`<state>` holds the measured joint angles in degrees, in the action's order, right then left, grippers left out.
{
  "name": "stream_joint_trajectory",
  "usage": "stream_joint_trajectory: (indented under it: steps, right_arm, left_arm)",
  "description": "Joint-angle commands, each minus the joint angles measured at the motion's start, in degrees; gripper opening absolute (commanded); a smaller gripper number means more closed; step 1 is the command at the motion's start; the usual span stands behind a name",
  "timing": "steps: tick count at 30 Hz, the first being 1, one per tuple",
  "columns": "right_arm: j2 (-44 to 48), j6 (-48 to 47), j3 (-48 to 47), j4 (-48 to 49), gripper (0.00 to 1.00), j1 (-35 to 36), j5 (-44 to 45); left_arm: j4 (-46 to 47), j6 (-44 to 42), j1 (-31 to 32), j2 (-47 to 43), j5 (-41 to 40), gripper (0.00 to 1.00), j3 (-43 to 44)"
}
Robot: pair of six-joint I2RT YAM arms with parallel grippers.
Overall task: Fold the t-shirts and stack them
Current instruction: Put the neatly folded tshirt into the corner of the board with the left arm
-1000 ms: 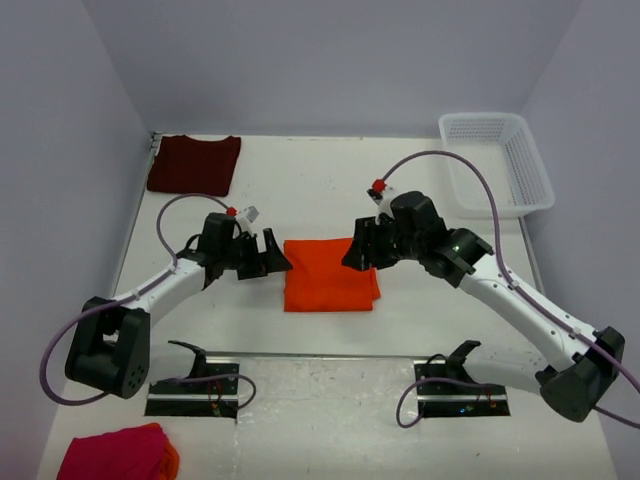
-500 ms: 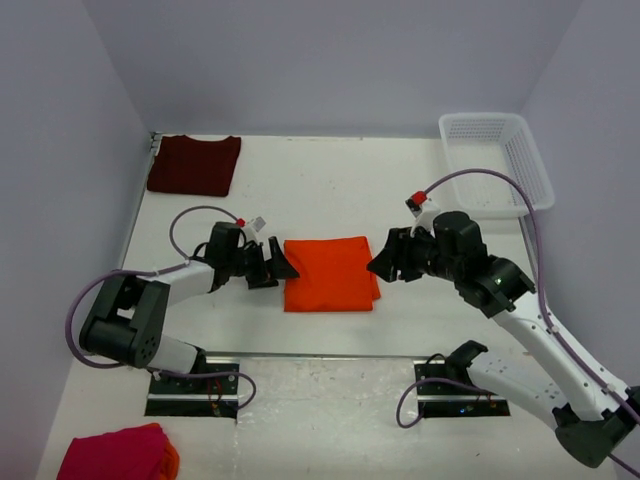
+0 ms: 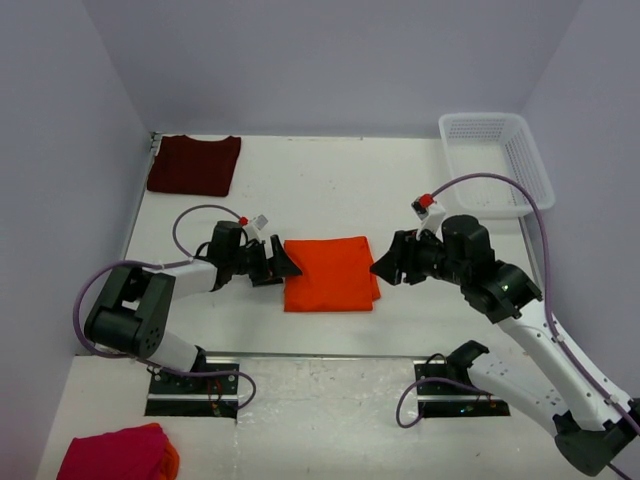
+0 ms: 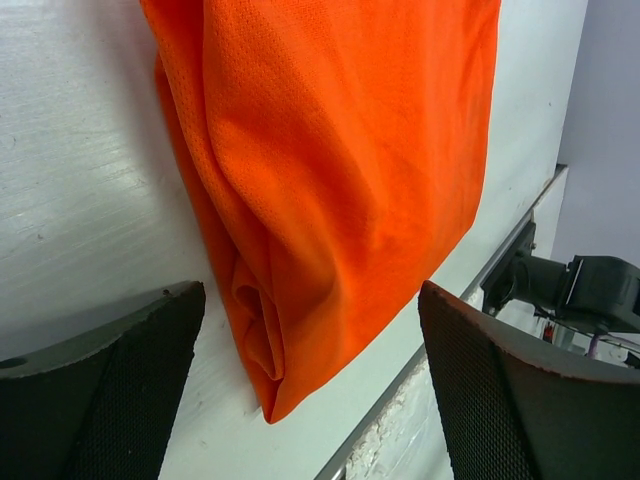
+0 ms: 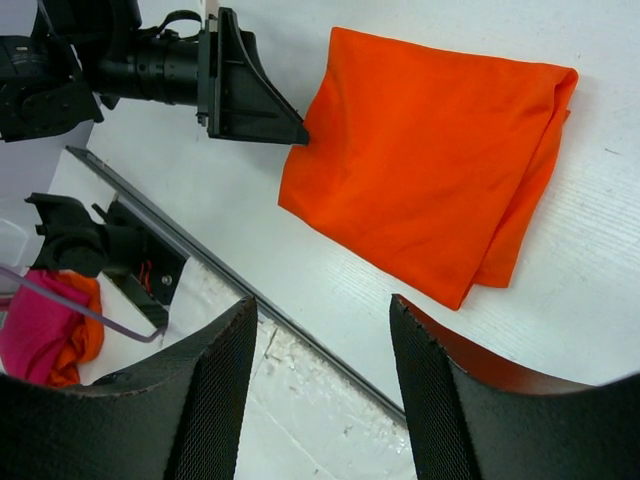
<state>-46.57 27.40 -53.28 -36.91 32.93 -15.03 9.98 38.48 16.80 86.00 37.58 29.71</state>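
Observation:
The orange t-shirt (image 3: pixel 330 272) lies folded in a flat rectangle on the table's middle. The maroon t-shirt (image 3: pixel 194 164) lies folded at the back left corner. My left gripper (image 3: pixel 283 264) is low at the orange shirt's left edge, open. In the left wrist view the shirt's folded edge (image 4: pixel 340 170) reaches between the wide-apart fingers of that gripper (image 4: pixel 310 300), touching neither. My right gripper (image 3: pixel 385 265) hovers open just off the shirt's right edge. In the right wrist view, that gripper (image 5: pixel 320 305) holds nothing and the shirt (image 5: pixel 430 170) lies beyond it.
A white plastic basket (image 3: pixel 497 160) stands at the back right. A pink-red cloth bundle (image 3: pixel 115 455) lies off the near left corner, past the metal strip (image 3: pixel 320 355) at the table's front edge. Both arm bases flank that strip.
My right gripper has drawn back to the right, off the orange shirt. The left arm has folded lower, its gripper staying at the shirt's left edge. The shirts have not moved.

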Motion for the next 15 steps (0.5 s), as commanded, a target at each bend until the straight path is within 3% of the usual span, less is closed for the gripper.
stream_joint_trajectory:
  steps: [1,8,15]
  right_arm:
    - [1.0,-0.8,0.5,-0.1,0.57,-0.4,-2.1]
    - [2.0,-0.4,0.5,-0.1,0.57,-0.8,-2.7]
    - [3.5,0.3,0.6,-0.1,0.57,-1.1,-2.9]
  left_arm:
    - [-2.2,-1.0,0.2,1.5,-5.3,0.89,-1.6]
    - [-1.1,-0.3,2.0,3.9,-7.2,0.89,-1.7]
    - [5.0,6.7,12.8,13.8,-11.5,0.84,-0.6]
